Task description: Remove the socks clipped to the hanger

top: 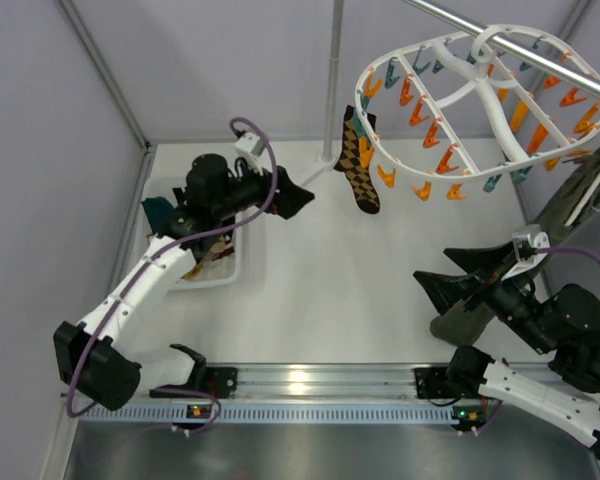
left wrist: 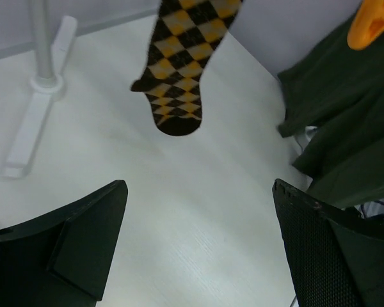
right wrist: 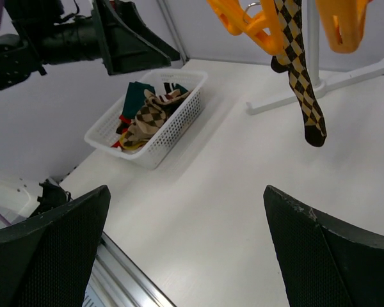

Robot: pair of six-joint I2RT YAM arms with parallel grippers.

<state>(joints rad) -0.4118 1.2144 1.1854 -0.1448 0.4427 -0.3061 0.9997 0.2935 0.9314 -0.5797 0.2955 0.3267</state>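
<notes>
One brown-and-yellow argyle sock [top: 358, 160] hangs from a clip at the left end of the white oval hanger [top: 480, 100]; it also shows in the left wrist view [left wrist: 179, 70] and the right wrist view [right wrist: 299, 77]. Several removed socks [right wrist: 147, 112] lie in the white basket [top: 248, 262]. My left gripper [top: 298, 195] is open and empty, raised above the table to the right of the basket, left of the hanging sock. My right gripper [top: 450, 272] is open and empty at the right, below the hanger.
A dark green garment [top: 570, 210] hangs at the right, also in the left wrist view [left wrist: 339, 115]. A metal rail [top: 540, 55] carries the hanger. A white stand pole [top: 334, 70] and its foot [left wrist: 35, 121] are at the back. Orange clips [right wrist: 243, 19] dangle.
</notes>
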